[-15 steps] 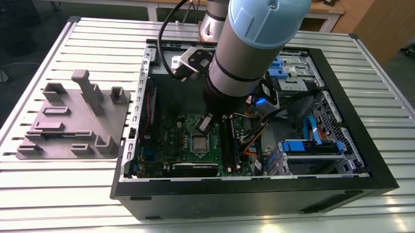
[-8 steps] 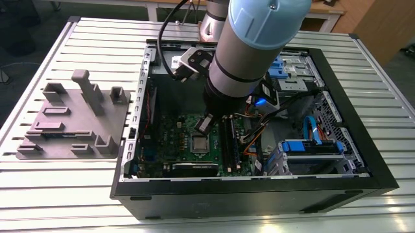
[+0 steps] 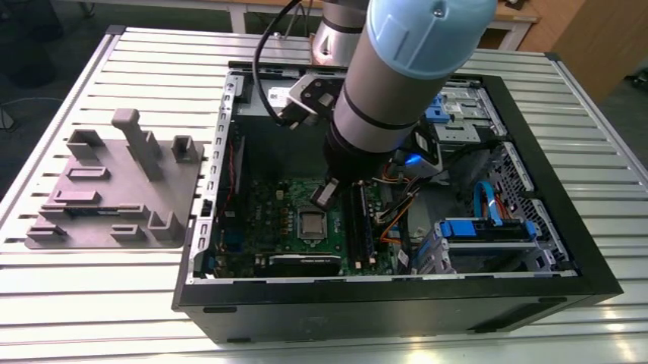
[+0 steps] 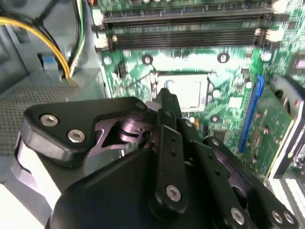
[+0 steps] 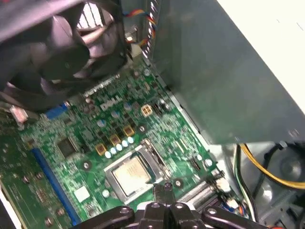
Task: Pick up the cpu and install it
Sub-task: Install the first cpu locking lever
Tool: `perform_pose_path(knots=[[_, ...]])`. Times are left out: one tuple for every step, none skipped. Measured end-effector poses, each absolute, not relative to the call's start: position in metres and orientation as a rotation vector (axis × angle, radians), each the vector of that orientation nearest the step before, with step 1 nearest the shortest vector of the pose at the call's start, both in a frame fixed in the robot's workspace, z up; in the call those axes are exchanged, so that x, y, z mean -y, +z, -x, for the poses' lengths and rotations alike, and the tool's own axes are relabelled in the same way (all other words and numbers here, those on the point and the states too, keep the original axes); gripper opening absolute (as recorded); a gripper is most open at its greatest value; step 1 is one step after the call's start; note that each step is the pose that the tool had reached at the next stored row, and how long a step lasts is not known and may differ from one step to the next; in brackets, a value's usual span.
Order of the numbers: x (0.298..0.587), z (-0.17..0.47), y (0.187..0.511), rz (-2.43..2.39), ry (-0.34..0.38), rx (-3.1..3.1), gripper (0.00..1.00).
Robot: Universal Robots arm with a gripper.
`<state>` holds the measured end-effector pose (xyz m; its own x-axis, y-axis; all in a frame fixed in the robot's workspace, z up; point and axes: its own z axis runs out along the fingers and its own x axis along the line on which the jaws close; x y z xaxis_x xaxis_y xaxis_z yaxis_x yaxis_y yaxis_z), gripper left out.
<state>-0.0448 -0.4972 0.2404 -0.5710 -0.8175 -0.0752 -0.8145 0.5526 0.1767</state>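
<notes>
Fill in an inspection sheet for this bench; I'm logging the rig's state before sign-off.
Surface: slatted metal table carrying an open computer case.
Job's things: cpu lies flat in the socket on the green motherboard.
Clutter: grey fixture plate beside the case, on the exterior view's left.
Grippers: gripper inside the case, just above the board beside the cpu, holding nothing.
Cables: yellow wires along the case wall; blue cable near the drive bays.
Surroundings: wooden furniture behind the table.
</notes>
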Motion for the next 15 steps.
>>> perform_pose_path(knots=[[0.497,0.042,0.24,-1.447,-0.301,2.754,0.1],[0.496,0.04,0.24,-1.447,-0.301,2.754,0.1],[0.495,0.038,0.24,-1.447,-0.301,2.754,0.1],[0.494,0.035,0.24,-1.447,-0.301,2.754,0.1],[0.493,0.033,0.24,-1.447,-0.301,2.754,0.1],[0.491,0.032,0.24,-1.447,-0.301,2.754,0.1],[0.489,0.03,0.24,-1.447,-0.301,2.754,0.1],[0.487,0.029,0.239,-1.447,-0.301,2.754,0.1],[0.484,0.028,0.239,-1.447,-0.301,2.754,0.1],[0.481,0.027,0.239,-1.447,-0.301,2.754,0.1],[0.479,0.025,0.239,-1.447,-0.301,2.754,0.1],[0.477,0.023,0.239,-1.447,-0.301,2.754,0.1],[0.476,0.021,0.239,-1.447,-0.301,2.754,0.1],[0.474,0.02,0.239,-1.447,-0.301,2.754,0.1],[0.473,0.02,0.239,-1.447,-0.301,2.754,0.1]])
